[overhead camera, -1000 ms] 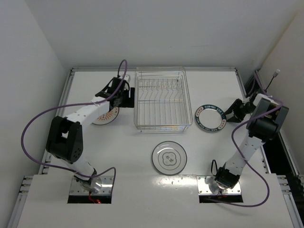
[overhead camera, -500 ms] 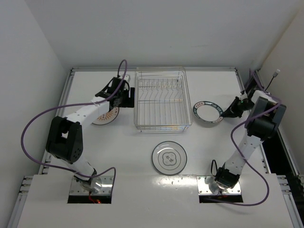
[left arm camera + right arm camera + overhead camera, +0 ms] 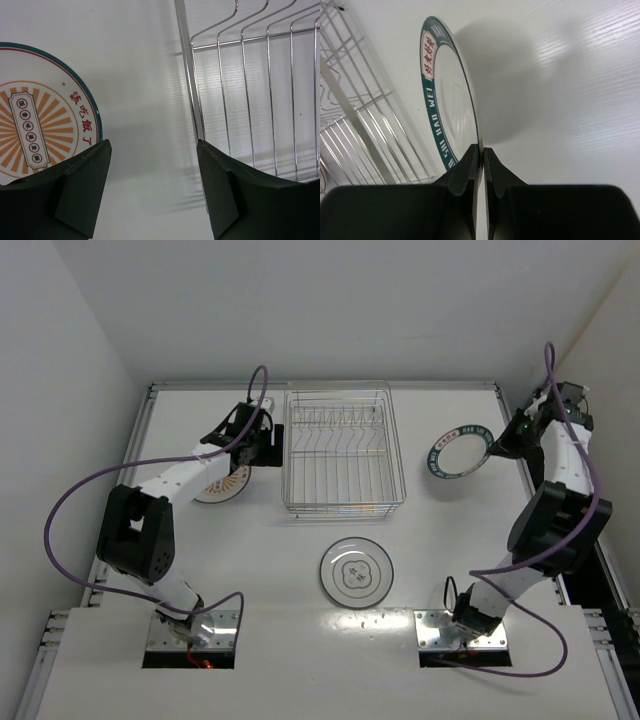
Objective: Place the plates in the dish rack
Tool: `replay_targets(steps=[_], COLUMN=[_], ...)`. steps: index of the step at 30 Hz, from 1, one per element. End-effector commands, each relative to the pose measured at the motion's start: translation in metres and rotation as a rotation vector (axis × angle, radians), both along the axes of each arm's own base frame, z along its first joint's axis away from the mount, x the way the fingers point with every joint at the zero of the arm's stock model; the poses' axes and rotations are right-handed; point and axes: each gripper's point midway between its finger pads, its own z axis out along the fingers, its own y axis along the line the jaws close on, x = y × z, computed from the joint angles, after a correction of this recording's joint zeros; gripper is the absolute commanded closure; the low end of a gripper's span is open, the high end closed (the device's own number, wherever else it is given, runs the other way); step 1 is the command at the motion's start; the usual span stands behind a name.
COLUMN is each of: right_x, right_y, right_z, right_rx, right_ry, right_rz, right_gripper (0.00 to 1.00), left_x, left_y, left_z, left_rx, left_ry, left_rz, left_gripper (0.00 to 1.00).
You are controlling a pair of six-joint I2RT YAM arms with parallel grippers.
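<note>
**A:** Where does the left pincer (image 3: 152,172) stand?

**B:** Released, jaws wide, over bare worktop (image 3: 145,75). The orange-sunburst plate (image 3: 35,125) lies flat just off one finger, and the dish rack (image 3: 192,90) wall is just off the other. It grips nothing.

**A:** And the rack itself?

**B:** No plate in it that I can see. The flower plate (image 3: 357,571) lies flat on the worktop, well apart from both pincers, on the rack's near side.

**A:** The right side?

**B:** The right pincer (image 3: 481,155) is clenched on the rim of the teal-rimmed plate (image 3: 442,95). The plate hangs tilted on edge and, judging by its shadow, is off the worktop. The rack stands beyond the plate from that pincer, near but not touching.

**A:** So which step?

**B:** I'd judge the first plate is on its way to the rack, and none is loaded. Next, the pincer must bring the plate over the prongs (image 3: 335,423). It should hold it edge-down in line with a gap, lower it in, then let go. That thin rim grip could slip if the plate tips.
</note>
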Motion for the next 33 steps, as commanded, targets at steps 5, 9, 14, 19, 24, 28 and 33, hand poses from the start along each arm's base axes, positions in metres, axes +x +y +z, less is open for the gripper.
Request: replay_targets(steps=[5,9,14,19,24,28,33], right_x=[0.038,0.056,0.096,0.121,0.128,0.13,0.131], right_y=[0.019,0.062,0.11,0.154,0.157,0.167,0.176], right_z=[0.149,0.199,0.196,0.171,0.161,0.151,0.124], right_rx=[-0.197,-0.27,-0.328,-0.438,-0.561,-0.61,-0.656], right_ry=[-0.354,-0.453,-0.446,-0.405,-0.381,-0.357,-0.303], right_rz=[-0.015,0.037,0.113,0.166,0.135,0.151,0.185], right_gripper=[1.0,1.0,1.0,1.0,1.0,1.0,1.0], left_x=[0.008,0.008,0.008,0.009,0.008,0.008,0.008], left_y=[-0.005,-0.005,-0.003,0.0,0.004,0.004,0.004], left_z=[0.022,0.022,0.022,0.026,0.026,0.026,0.026], left_rx=[-0.032,-0.032,-0.027,-0.017,-0.005,-0.005,-0.005], left_ry=[-0.061,-0.061,-0.063,-0.077,-0.081,-0.081,-0.081], left_rz=[-0.005,-0.005,0.002,0.016,0.03,0.03,0.03], left_gripper=[0.33,0.33,0.33,0.33,0.33,0.33,0.33])
